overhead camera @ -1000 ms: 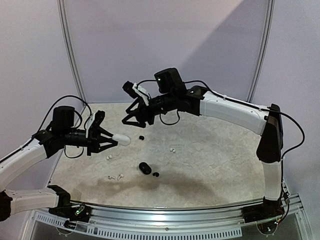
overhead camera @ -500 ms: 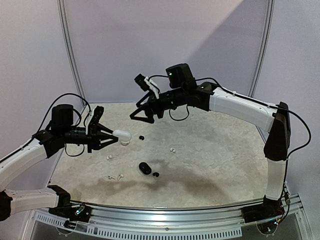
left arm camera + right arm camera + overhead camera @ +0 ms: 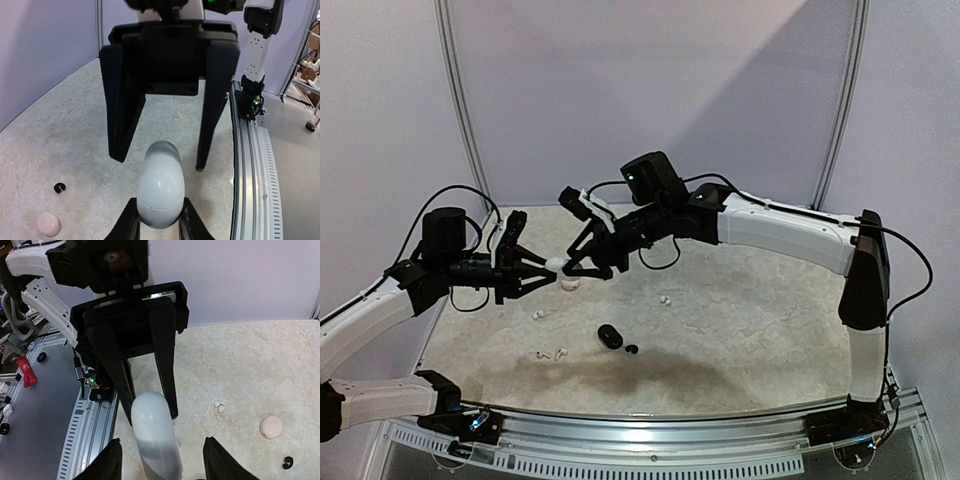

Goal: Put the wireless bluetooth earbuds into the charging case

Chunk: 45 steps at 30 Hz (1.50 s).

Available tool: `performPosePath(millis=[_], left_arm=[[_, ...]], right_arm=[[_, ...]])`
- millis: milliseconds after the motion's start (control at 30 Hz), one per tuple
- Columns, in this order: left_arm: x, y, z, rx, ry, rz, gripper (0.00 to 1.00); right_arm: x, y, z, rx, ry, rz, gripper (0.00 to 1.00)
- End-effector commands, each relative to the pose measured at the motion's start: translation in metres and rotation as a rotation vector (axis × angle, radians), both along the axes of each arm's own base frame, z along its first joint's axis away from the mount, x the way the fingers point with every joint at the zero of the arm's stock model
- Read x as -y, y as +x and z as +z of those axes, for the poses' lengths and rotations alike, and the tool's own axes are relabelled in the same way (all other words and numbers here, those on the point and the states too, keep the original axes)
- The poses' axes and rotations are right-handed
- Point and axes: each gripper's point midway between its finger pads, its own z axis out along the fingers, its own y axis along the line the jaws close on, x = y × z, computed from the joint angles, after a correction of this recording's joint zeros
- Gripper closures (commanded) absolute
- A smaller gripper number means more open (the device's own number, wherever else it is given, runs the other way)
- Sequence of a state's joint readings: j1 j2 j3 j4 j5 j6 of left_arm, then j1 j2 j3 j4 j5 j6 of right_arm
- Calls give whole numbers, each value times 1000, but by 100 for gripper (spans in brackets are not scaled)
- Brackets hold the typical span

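Note:
My left gripper (image 3: 548, 268) is shut on a closed white pebble-shaped charging case (image 3: 556, 264) and holds it above the table; it also shows in the left wrist view (image 3: 160, 187). My right gripper (image 3: 578, 268) is open, and its jaws straddle the case's free end (image 3: 154, 432) without touching it. White earbuds lie on the table (image 3: 665, 299), (image 3: 538, 314), (image 3: 552, 352). A black earbud (image 3: 632, 349) lies next to a black case (image 3: 610, 336). Another black earbud (image 3: 59, 187) shows to the left of the left gripper's fingers in the left wrist view.
A pale pink case (image 3: 570, 284) lies on the table under the grippers; it also shows in the wrist views (image 3: 49, 223) (image 3: 271, 426). The metal rail (image 3: 250, 165) runs along the table's near edge. Upright frame posts (image 3: 460, 110) stand at the back.
My right gripper rose to the right, then came back down to the left; its open jaws now straddle the white case. My left gripper has kept its hold and shifted slightly.

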State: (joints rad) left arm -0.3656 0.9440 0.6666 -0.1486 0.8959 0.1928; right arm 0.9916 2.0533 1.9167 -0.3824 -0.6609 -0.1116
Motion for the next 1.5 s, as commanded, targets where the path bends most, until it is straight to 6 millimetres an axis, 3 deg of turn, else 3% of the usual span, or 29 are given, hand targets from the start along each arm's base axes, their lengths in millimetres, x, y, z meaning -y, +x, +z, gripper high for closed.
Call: performPosePath(millis=[0, 267, 400, 500, 567, 867, 1100, 1267, 1467], left_arm=[[2, -4, 7, 36, -10, -27, 100], [3, -9, 7, 45, -12, -52, 100], [3, -15, -7, 27, 21, -84, 100], [3, -16, -21, -31, 53, -90, 65], [3, -15, -25, -48, 60, -86, 54], [6, -1, -13, 130, 30, -2, 54], [6, 7, -15, 122, 24, 25, 55], [12, 5, 2, 190, -21, -18, 63], [18, -7, -4, 153, -23, -81, 81]], right_arm=[[-2, 6, -27, -30, -52, -10, 50], [-1, 2, -29, -46, -63, 9, 90], [1, 3, -22, -13, -68, 3, 97], [3, 9, -13, 36, -74, -16, 100], [5, 10, -10, 68, -76, -22, 100], [11, 10, -2, 149, -98, -11, 100], [11, -3, 4, 180, -79, 61, 100], [10, -4, 0, 209, -81, 76, 100], [7, -2, 3, 224, -66, 72, 100]])
